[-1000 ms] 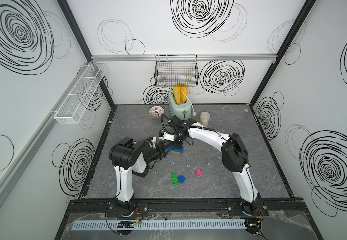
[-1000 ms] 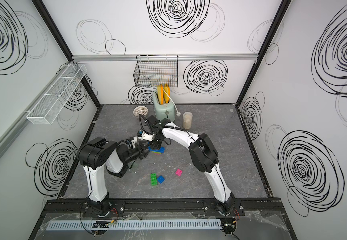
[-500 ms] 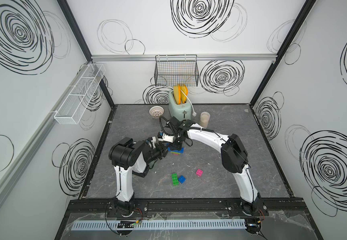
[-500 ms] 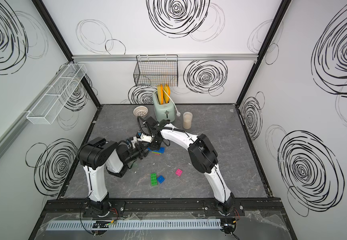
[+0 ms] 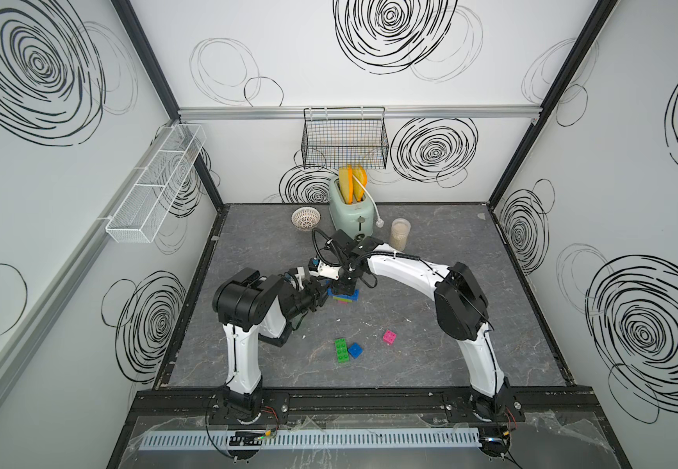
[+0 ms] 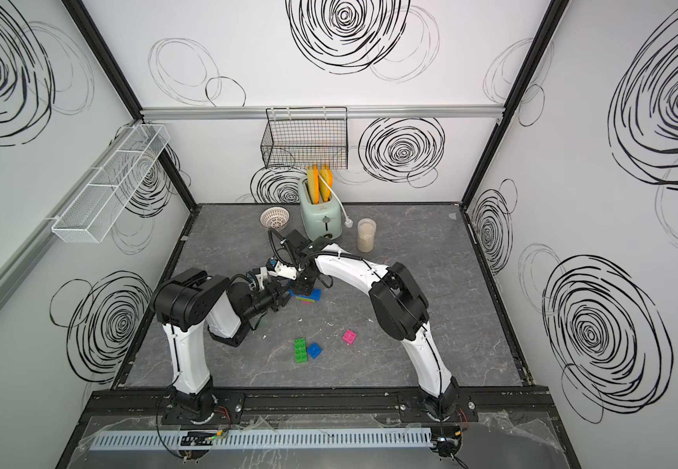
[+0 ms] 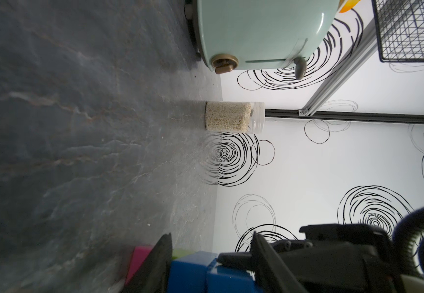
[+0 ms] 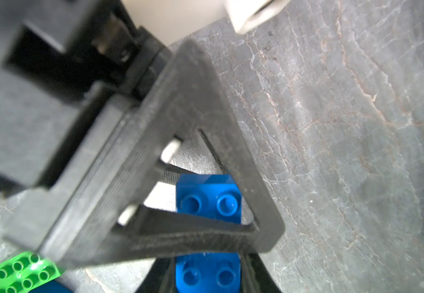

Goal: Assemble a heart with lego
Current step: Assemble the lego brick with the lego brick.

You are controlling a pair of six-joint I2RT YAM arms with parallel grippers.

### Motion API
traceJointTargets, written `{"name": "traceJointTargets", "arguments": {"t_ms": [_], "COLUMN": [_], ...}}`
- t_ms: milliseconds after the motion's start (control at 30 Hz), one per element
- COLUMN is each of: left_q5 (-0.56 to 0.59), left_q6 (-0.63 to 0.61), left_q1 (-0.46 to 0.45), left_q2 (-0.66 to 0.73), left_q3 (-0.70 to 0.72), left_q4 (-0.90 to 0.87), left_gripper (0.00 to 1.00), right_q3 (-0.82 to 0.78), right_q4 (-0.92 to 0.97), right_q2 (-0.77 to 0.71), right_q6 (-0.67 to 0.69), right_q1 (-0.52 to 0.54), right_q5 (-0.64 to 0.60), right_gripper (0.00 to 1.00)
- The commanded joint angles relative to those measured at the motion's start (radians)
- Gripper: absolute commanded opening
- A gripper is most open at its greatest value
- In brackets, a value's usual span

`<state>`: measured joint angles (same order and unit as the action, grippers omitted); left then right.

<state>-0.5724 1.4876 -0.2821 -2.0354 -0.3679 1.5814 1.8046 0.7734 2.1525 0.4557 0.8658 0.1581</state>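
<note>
Right tool (image 5: 344, 286) clamped tight on heart (image 5: 350, 296), worktop (image 5: 410, 333) centre, left tool (image 5: 325, 295) at its 9 o'clock, jaws partly open around it, grip unclear

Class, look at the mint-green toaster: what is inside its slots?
Two yellow-orange slices stick up from the toaster; their lower parts are hidden inside the slots.

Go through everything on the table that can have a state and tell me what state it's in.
heart: partly built.
right gripper: fingers shut on heart.
left gripper: fingers astride heart, grip unclear.
green brick: loose, studs up.
blue brick: loose, beside green brick.
pink brick: loose, apart from others.
toaster: two slices sticking up.
jar: upright, nearly full.
</note>
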Motion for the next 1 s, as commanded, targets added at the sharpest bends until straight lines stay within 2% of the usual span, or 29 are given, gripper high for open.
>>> {"name": "traceJointTargets", "arguments": {"t_ms": [0,233,500,733,867,967], "left_q5": [-0.03,-0.032,-0.037,-0.041,-0.042,-0.04], "left_q6": [0.027,0.025,0.028,0.031,0.037,0.037], "left_q1": [-0.014,-0.014,-0.021,-0.029,-0.032,-0.035], "left_q2": [-0.012,-0.012,-0.018,-0.017,-0.019,-0.016], "left_q3": [-0.013,-0.013,-0.017,-0.013,-0.008,-0.005], "left_q4": [0.233,0.233,0.233,0.234,0.234,0.233], "left_gripper": [0.41,0.38,0.56,0.62,0.61,0.54], "right_q3": [-0.067,-0.212,-0.308,-0.35,-0.352,-0.352], "right_q4": [0.005,-0.148,-0.241,-0.3,-0.304,-0.299], "right_q2": [0.015,-0.072,-0.115,-0.136,-0.136,-0.134], "right_q6": [0.005,-0.004,-0.03,-0.042,-0.041,-0.04], "right_q1": [0.016,0.013,0.008,0.004,0.003,0.002], "right_q5": [-0.028,-0.044,-0.062,-0.068,-0.072,-0.08], "right_gripper": [0.24,0.23,0.23,0.23,0.23,0.23]}}
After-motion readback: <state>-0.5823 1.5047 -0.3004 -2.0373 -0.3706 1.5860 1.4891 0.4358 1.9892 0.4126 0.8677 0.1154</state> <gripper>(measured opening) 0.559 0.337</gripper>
